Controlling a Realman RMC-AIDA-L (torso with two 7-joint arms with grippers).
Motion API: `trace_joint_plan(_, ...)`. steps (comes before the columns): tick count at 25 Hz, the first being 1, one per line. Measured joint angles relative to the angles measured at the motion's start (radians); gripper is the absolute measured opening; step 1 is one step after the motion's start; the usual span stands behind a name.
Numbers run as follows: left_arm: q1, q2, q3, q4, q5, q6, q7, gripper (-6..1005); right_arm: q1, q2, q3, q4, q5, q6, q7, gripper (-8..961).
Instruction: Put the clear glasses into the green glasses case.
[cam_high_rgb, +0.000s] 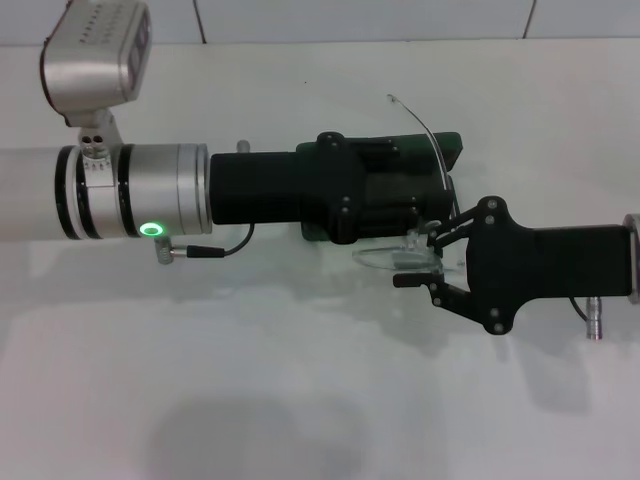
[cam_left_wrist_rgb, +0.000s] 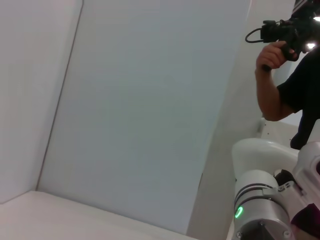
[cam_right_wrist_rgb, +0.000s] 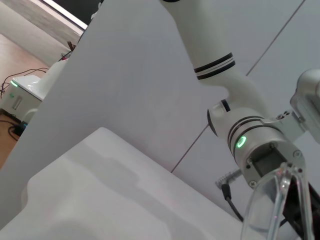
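The green glasses case (cam_high_rgb: 452, 147) lies at the table's middle, mostly covered by my left gripper (cam_high_rgb: 430, 195), which reaches in from the left and sits over it. Only the case's far right corner and a sliver at its near left show. The clear glasses (cam_high_rgb: 395, 258) hang just in front of the case, with one clear temple arm (cam_high_rgb: 418, 122) arcing up over it. My right gripper (cam_high_rgb: 420, 260) comes in from the right and is shut on the glasses' lens. In the right wrist view the clear glasses (cam_right_wrist_rgb: 272, 200) show close up.
The white table (cam_high_rgb: 300, 400) spreads out toward me, and a tiled wall (cam_high_rgb: 350, 20) runs along its far edge. A grey camera housing (cam_high_rgb: 97, 55) sits on my left arm. A person holding a camera (cam_left_wrist_rgb: 280, 45) stands beyond the table.
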Motion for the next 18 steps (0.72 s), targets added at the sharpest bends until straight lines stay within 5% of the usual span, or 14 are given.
trace_joint_plan(5,0.014,0.0,-0.022,0.022,-0.006,-0.001,0.001,579,-0.007,-0.003,0.002,0.008,0.0,-0.006,-0.005,141)
trace_joint_plan(10,0.068,0.014,-0.144,0.03,-0.002,-0.01,0.039,579,-0.027,-0.005,0.012,0.008,0.035,-0.059,-0.021,142)
trace_joint_plan(15,0.114,0.029,-0.167,0.027,0.0,-0.149,0.072,579,-0.049,-0.004,0.005,0.02,0.137,-0.162,-0.103,144)
trace_joint_plan(18,0.11,0.02,-0.162,0.018,0.033,-0.198,0.073,580,-0.032,-0.001,-0.023,0.043,0.178,-0.23,-0.136,145)
